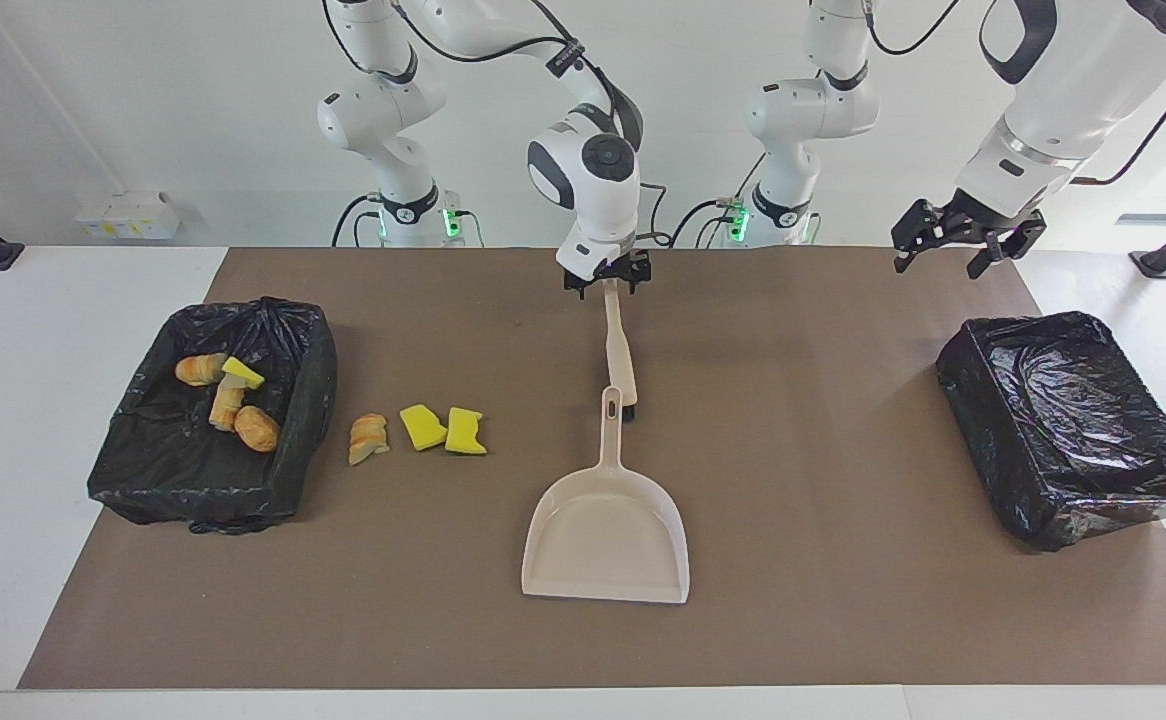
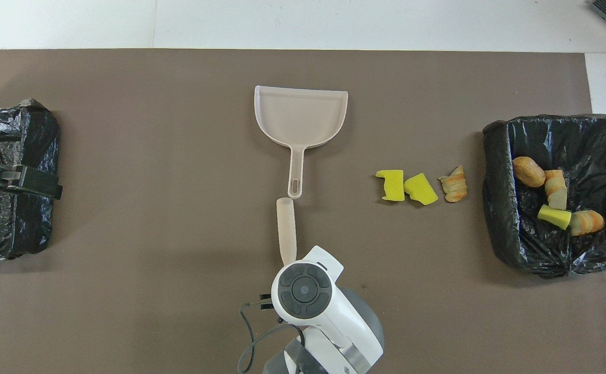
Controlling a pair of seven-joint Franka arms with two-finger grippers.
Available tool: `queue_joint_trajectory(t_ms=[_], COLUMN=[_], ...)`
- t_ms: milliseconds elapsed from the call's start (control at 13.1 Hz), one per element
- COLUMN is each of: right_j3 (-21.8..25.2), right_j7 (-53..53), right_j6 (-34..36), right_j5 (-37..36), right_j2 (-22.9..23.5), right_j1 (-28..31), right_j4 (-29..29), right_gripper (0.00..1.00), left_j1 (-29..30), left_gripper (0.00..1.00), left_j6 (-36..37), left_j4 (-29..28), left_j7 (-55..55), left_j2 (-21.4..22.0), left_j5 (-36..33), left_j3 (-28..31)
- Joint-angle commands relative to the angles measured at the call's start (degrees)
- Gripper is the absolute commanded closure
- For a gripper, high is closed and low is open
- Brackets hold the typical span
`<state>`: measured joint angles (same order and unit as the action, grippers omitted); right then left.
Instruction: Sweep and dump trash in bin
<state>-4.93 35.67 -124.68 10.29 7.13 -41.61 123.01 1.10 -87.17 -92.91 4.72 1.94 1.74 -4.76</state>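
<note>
With twelve o'clock pointing away from the robots, the dustpan [image 2: 300,117] lies mid-counter [image 2: 126,130] with its handle running to six o'clock. The brush [image 2: 286,223] lies on from there at six o'clock, its tip just beside the handle's end and its robot-side end under the right gripper [image 1: 606,283]. At three o'clock of the handle's end three pieces of trash [image 2: 420,188] sit in a row, the bin [image 2: 495,156] just past them at three o'clock holds four more, and well apart at nine o'clock sits the second bin [image 2: 17,228], with the left gripper [image 1: 965,245] up in the air by it.
</note>
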Motion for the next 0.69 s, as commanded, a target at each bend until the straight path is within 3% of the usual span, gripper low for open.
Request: queue_joint_trajectory(t_ms=[0, 76, 152, 609], right_j3=[-0.3, -0.3, -0.3, -0.1], right_j7=[-1.4, -2.0, -0.5, 2.6], right_j6=[-1.0, -0.9, -0.8, 1.3], right_j5=[1.4, 1.5, 1.5, 1.5], right_j2=[-0.5, -0.5, -0.5, -0.7], right_j1=[0.6, 0.6, 0.0, 0.9], right_j4=[0.5, 0.5, 0.3, -2.5], right_gripper=[0.44, 0.87, 1.00, 1.00], left_j1=[0.4, 0.4, 0.4, 0.7], left_gripper=[0.00, 0.00, 0.00, 0.00], left_j6=[1.3, 1.3, 1.4, 1.4], left_j4=[1.4, 1.3, 1.3, 1.6], left_j7=[0.8, 0.8, 0.8, 0.2], left_j2=[-0.5, -0.5, -0.5, -0.2], left_j5=[-0.5, -0.5, -0.5, -0.6], left_j3=[-0.3, -0.3, -0.3, -0.2])
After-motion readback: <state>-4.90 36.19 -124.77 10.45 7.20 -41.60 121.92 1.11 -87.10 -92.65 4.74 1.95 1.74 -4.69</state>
